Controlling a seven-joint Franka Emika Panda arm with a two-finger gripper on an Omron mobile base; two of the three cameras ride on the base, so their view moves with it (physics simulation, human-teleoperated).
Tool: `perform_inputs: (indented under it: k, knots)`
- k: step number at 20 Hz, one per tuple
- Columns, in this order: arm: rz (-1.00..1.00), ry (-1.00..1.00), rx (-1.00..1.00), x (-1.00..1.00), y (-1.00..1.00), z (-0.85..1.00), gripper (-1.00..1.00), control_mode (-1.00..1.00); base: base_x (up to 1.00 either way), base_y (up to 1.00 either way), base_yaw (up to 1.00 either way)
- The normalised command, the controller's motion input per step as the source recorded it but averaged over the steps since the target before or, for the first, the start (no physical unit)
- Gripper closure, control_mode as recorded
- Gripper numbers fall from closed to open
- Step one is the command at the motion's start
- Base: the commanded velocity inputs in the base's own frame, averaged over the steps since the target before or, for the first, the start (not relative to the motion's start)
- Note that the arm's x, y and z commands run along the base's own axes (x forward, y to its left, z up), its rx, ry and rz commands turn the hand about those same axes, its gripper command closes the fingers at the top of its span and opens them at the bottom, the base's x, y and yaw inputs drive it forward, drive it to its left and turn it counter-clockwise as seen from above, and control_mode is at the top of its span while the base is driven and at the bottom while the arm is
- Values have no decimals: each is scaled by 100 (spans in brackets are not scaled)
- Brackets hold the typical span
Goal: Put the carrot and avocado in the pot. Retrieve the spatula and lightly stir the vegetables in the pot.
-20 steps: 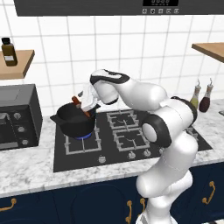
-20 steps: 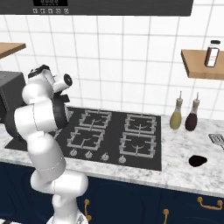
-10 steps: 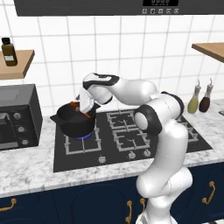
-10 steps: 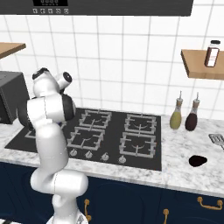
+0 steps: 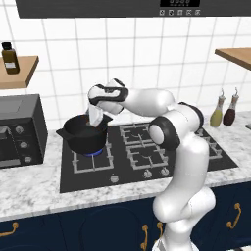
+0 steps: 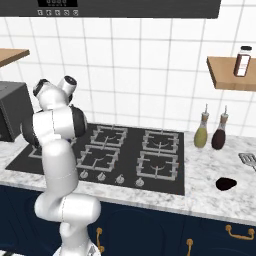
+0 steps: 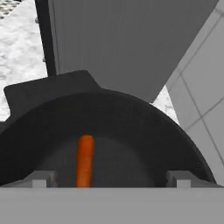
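Lifting straight up suits you best now: your gripper (image 5: 93,120) hangs over the pot (image 5: 84,136) with jaws spread wide and empty, and the carrot (image 7: 85,160) lies on the pot's floor. Clear the rim before swinging away toward the avocado (image 6: 226,183) on the marble counter (image 6: 210,192). That matte-black pot is deep and round; the carrot is slim, smooth, orange.

White tiled wall (image 6: 150,65), marble counter (image 6: 210,195), navy cabinets (image 6: 150,235)
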Motion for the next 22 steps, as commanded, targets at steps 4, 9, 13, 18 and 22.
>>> perform_inputs:
  k: [4, 9, 13, 18, 22]
  knots:
    - [1, -4, -13, -11, -13, 58, -100, -100, 0, 0, 0]
    - [0, -17, 0, -62, -65, 81, -100, -100, 0, 0, 0]
    - [0, -16, -8, -80, -98, 7, -100, -100, 0, 0, 0]
    - [-2, -6, -15, -65, -99, -3, -100, -100, 0, 0, 0]
    - [-7, 0, -24, -41, -89, -25, -100, -100, 0, 0, 0]
